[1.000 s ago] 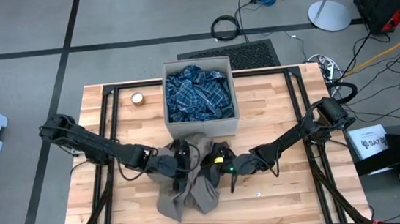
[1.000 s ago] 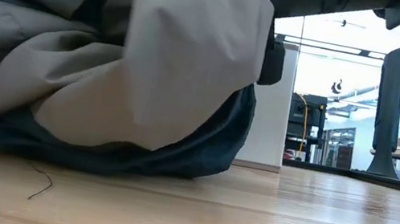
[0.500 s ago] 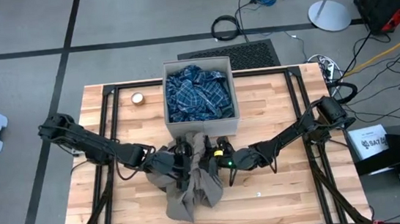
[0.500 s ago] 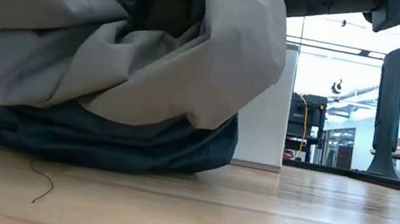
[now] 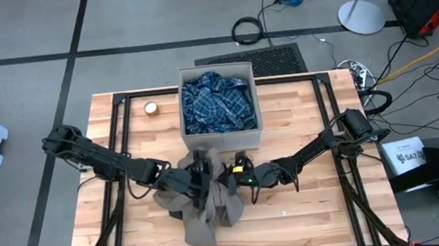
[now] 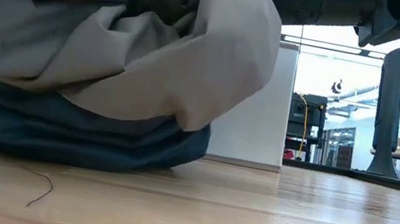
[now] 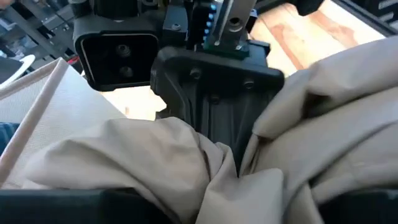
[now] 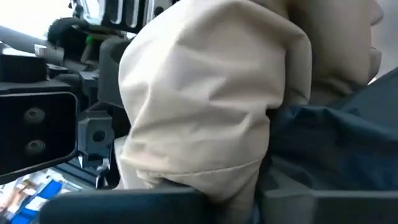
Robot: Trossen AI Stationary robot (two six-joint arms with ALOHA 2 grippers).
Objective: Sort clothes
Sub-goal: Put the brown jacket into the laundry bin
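A large tan-brown garment (image 5: pixel 204 209) is bunched at mid-table, just in front of the beige box (image 5: pixel 183 118) that holds a blue plaid shirt (image 5: pixel 217 99). My left gripper (image 5: pixel 200 177) reaches into the garment from the left and my right gripper (image 5: pixel 224 175) from the right. They face each other closely, the right one closing on the tan fabric, the left one part open. The tan garment's dark slate lining shows beneath it, on the table. The right gripper (image 7: pixel 239 158) shows head-on in the left wrist view. My left gripper reaches into the tan garment's upper bunch (image 7: pixel 155 155), coming from the table's left and slanting slightly down. The fabric drapes over its fingers and hides the place of contact. The garment's lower end (image 5: pixel 201 230) lies on the table. My right gripper pinches a fold of the tan garment (image 7: pixel 245 168) between its two fingers, coming level from the table's right. The fabric bulges out in a bunch (image 8: pixel 205 106) ahead of the fingers and hangs slack below them over the dark slate lining (image 8: pixel 336 143).
The box stands close behind both grippers. A small tape roll (image 5: pixel 151 108) lies at the far left of the table. Bare wood lies to the near right (image 5: pixel 309 211) and near left (image 5: pixel 133 228).
My right gripper has moved slightly toward the box. The garment has been gathered narrower between the two grippers, and its near end has drawn toward the table's left. The dark slate lining's edge has shifted left with it.
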